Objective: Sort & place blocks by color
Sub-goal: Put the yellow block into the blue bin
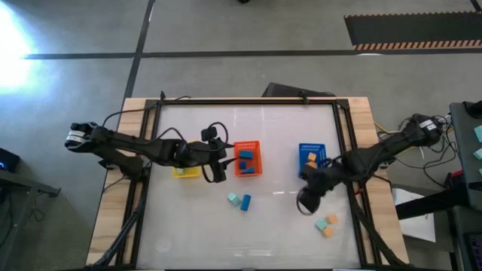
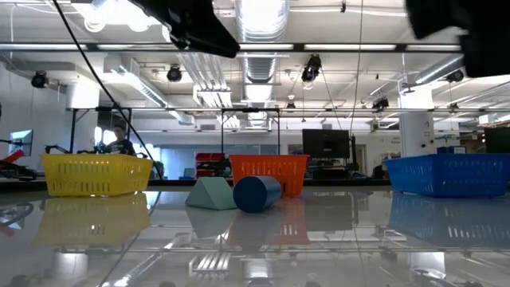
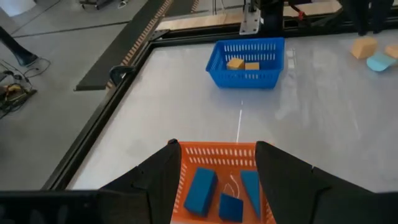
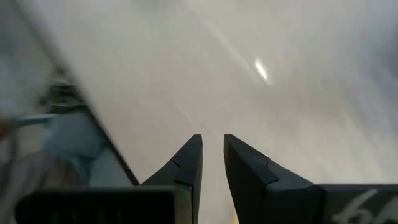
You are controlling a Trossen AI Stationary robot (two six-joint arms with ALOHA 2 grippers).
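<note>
My left gripper (image 1: 216, 164) hovers open between the yellow basket (image 1: 187, 172) and the orange basket (image 1: 248, 159). In its wrist view the fingers stand apart over the orange basket (image 3: 217, 152), which holds blue blocks (image 3: 200, 190). My right gripper (image 1: 306, 198) hangs over bare table in front of the blue basket (image 1: 311, 155); its fingers (image 4: 212, 149) are nearly together with nothing between them. The blue basket holds orange blocks (image 3: 242, 64). A teal block (image 1: 234, 199) and a blue block (image 1: 245, 202) lie mid-table. One teal block (image 1: 321, 224) and two orange blocks (image 1: 330, 226) lie near the right gripper.
The three baskets stand in a row across the table's middle: yellow (image 2: 96, 174), orange (image 2: 269, 171), blue (image 2: 446, 174). A dark frame (image 1: 345, 150) runs round the white tabletop. Bare tabletop lies along the near edge, between the two groups of blocks.
</note>
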